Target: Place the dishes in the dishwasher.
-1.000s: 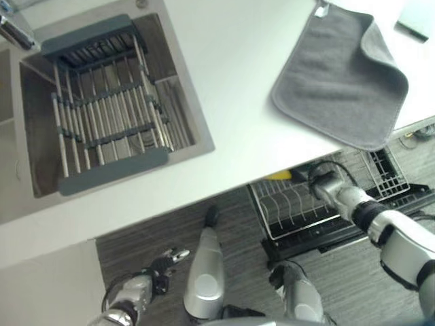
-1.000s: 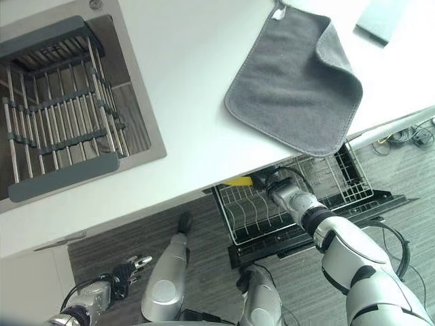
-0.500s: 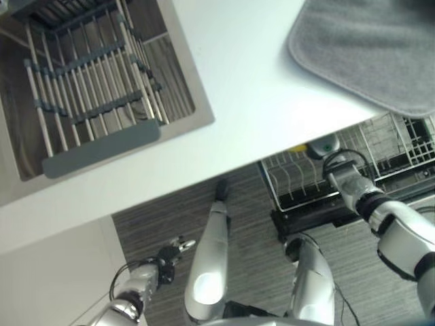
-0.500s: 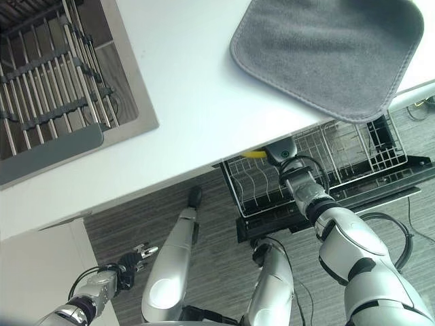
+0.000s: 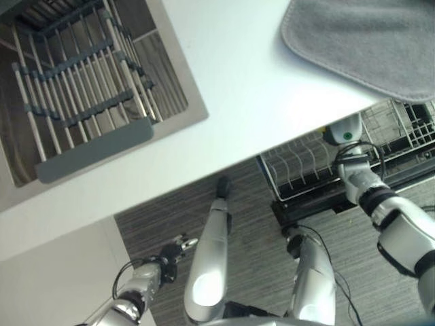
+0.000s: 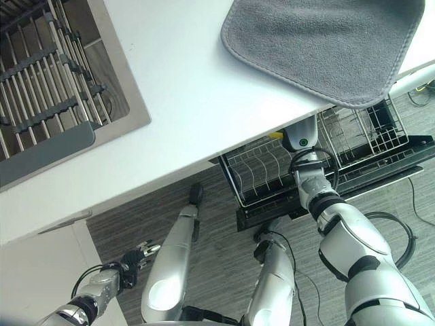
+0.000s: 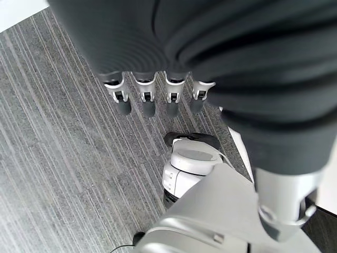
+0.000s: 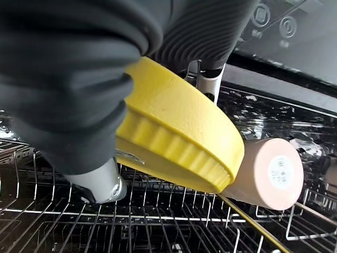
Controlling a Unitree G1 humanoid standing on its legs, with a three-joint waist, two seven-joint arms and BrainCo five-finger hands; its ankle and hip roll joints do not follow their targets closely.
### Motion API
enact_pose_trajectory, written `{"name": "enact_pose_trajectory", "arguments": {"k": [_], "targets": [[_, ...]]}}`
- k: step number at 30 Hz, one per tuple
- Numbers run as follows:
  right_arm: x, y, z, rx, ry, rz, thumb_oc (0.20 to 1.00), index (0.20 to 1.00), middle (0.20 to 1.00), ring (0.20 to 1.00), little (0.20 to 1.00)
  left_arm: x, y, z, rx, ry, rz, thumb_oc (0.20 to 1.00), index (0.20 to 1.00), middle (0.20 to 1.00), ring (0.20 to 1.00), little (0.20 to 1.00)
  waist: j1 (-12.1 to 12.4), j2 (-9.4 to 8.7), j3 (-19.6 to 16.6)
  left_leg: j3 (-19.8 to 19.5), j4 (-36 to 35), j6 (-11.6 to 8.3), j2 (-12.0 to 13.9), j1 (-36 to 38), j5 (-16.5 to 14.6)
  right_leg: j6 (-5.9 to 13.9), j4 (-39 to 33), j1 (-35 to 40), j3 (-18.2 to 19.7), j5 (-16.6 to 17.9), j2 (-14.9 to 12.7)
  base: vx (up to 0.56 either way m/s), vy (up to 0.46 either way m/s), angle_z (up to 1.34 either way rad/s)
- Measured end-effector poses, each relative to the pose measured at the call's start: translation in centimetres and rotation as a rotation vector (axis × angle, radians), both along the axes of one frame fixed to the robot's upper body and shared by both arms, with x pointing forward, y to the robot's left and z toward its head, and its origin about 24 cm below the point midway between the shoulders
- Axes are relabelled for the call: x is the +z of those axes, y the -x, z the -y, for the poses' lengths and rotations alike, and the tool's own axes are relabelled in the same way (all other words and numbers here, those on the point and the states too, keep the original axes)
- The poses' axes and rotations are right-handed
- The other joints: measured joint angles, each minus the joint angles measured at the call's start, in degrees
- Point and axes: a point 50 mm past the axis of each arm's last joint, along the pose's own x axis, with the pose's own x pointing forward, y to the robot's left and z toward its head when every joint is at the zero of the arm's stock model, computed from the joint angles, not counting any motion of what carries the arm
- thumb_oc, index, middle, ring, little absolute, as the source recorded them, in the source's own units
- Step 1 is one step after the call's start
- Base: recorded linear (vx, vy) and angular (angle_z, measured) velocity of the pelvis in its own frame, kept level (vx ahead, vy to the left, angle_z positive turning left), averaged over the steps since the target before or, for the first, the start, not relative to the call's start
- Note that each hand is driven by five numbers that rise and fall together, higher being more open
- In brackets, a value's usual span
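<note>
A yellow fluted dish [image 8: 179,142] is pinched in my right hand [image 8: 100,184], thumb under it and fingers [image 8: 210,84] over it, tilted just above the wire dishwasher rack [image 8: 158,221]. A peach cup [image 8: 268,174] lies on its side in the rack right behind the dish. From above, the pulled-out rack [image 6: 262,170] sticks out below the white counter [image 5: 238,102], my right wrist reaches in at the counter's edge, and a sliver of the yellow dish [image 6: 274,135] shows there. My left hand [image 7: 152,97] hangs low over the grey floor, fingers straight and holding nothing.
A sink holds a slatted drying rack [image 5: 81,88] at the back left. A grey mat [image 5: 367,41] lies on the counter above the dishwasher. The open dishwasher door [image 6: 367,180] juts out over the floor, with a wire basket section [image 6: 370,129] at the rack's right.
The camera has tilted, shifting the whole scene. My right wrist has moved right along the rack and farther out from the counter edge with the yellow dish. The left hand still hangs.
</note>
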Motion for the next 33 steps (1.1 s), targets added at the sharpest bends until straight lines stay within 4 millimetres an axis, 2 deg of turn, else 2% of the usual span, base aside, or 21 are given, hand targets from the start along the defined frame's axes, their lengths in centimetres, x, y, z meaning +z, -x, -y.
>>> {"name": "enact_pose_trajectory", "arguments": {"k": [4, 7, 8, 9, 10, 18, 24, 26, 30, 31, 33], "targets": [[0.4, 0.1, 0.9, -0.040, 0.017, 0.007, 0.200, 0.200, 0.200, 0.200, 0.200, 0.0, 0.0, 0.0, 0.001, -0.001, -0.001, 1.000, 1.000, 1.000, 1.000, 1.000, 0.00, 0.00, 0.00, -0.02, -0.02, -0.05, 0.04, -0.03, -0.08, -0.03, -0.02, -0.02, -0.08, -0.03, 0.04, 0.00, 0.000, 0.00], [0.6, -0.1, 0.8, -0.036, 0.014, -0.011, 0.200, 0.200, 0.200, 0.200, 0.200, 0.0, 0.0, 0.0, 0.005, -0.004, -0.001, 1.000, 1.000, 1.000, 1.000, 1.000, -0.09, 0.00, 0.00, 0.09, -0.10, 0.16, 0.04, -0.05, -0.27, 0.04, -0.38, -0.01, -0.03, 0.07, 0.05, 0.00, 0.000, 0.00], [0.7, -0.2, 0.7, -0.037, 0.013, -0.017, 0.253, 0.253, 0.253, 0.253, 0.253, 0.0, 0.0, 0.0, 0.005, -0.004, -0.001, 1.000, 1.000, 1.000, 1.000, 1.000, -0.10, 0.00, 0.00, 0.09, -0.12, 0.18, 0.04, -0.09, -0.28, 0.09, -0.54, 0.00, -0.03, 0.17, 0.07, 0.00, 0.000, 0.00], [0.7, -0.3, 0.7, -0.040, 0.012, -0.025, 0.442, 0.442, 0.442, 0.442, 0.442, 0.0, 0.0, 0.0, 0.005, -0.004, -0.001, 1.000, 1.000, 1.000, 1.000, 1.000, -0.14, 0.01, 0.00, 0.09, -0.15, 0.36, 0.03, -0.11, -0.40, 0.10, -0.59, 0.00, -0.02, 0.23, 0.07, 0.00, 0.000, 0.00], [0.7, -0.3, 0.7, -0.041, 0.011, -0.028, 1.000, 1.000, 1.000, 1.000, 1.000, 0.0, 0.0, 0.0, 0.006, -0.004, -0.001, 1.000, 1.000, 1.000, 1.000, 1.000, -0.15, 0.01, 0.00, 0.09, -0.12, 0.37, 0.03, -0.12, -0.41, 0.11, -0.63, 0.00, -0.01, 0.26, 0.06, 0.00, 0.000, 0.00], [1.0, -1.1, 0.1, -0.023, -0.014, -0.119, 1.000, 1.000, 1.000, 1.000, 1.000, 0.0, 0.0, 0.0, 0.007, -0.003, -0.001, 1.000, 1.000, 1.000, 1.000, 1.000, -0.18, 0.19, -0.11, 0.11, -0.18, 0.36, 0.02, -0.13, -0.41, 0.09, -0.90, 0.05, -0.06, 0.35, 0.06, 0.00, 0.000, 0.00], [0.3, -1.5, -0.3, 0.003, -0.232, -0.218, 1.000, 1.000, 1.000, 1.000, 1.000, 0.0, 0.0, 0.0, 0.007, -0.002, -0.002, 1.000, 1.000, 1.000, 1.000, 1.000, -0.09, 0.88, -0.50, 0.11, -0.21, 0.36, -0.04, -0.12, -0.41, 0.05, -0.86, 0.16, -0.11, 0.40, 0.03, 0.00, 0.000, 0.00], [-0.2, -1.7, -1.0, 0.029, -0.279, -0.274, 1.000, 1.000, 1.000, 1.000, 1.000, 0.0, -0.1, 0.1, 0.005, 0.001, 0.001, 1.000, 1.000, 1.000, 1.000, 1.000, -0.04, 1.21, -0.69, 0.11, -0.23, 0.36, -0.05, -0.11, -0.41, 0.04, -0.86, 0.16, -0.11, 0.40, 0.03, 0.00, 0.000, 0.00], [-1.6, -2.1, -2.3, 0.033, -0.413, -0.463, 1.000, 1.000, 1.000, 1.000, 1.000, 0.4, -0.6, 0.6, -0.009, 0.017, 0.026, 1.000, 1.000, 1.000, 1.000, 1.000, 0.23, 1.90, -1.04, 0.17, -0.21, 0.12, -0.17, -0.08, -0.25, 0.04, -0.93, 0.23, -0.09, 0.40, -0.07, 0.00, 0.000, 0.00], [-3.0, -2.0, -2.4, -0.004, -0.503, -0.608, 1.000, 1.000, 1.000, 1.000, 1.000, 0.6, -0.9, 0.8, -0.013, 0.023, 0.030, 1.000, 1.000, 1.000, 1.000, 1.000, 0.11, 1.97, -1.08, 0.31, -0.17, 0.10, -0.21, 0.20, -0.23, 0.04, -0.94, 0.41, 0.04, 0.40, -0.12, 0.00, 0.000, 0.00], [-3.9, -1.9, -2.5, -0.028, -0.520, -0.698, 1.000, 1.000, 1.000, 1.000, 1.000, 0.7, -1.1, 0.8, -0.014, 0.029, 0.030, 1.000, 1.000, 1.000, 1.000, 1.000, 0.02, 1.99, -1.09, 0.26, -0.15, 0.10, -0.20, 0.54, -0.24, 0.03, -0.94, 0.82, -0.02, 0.40, -0.10, 0.00, 0.000, 0.00]]}}
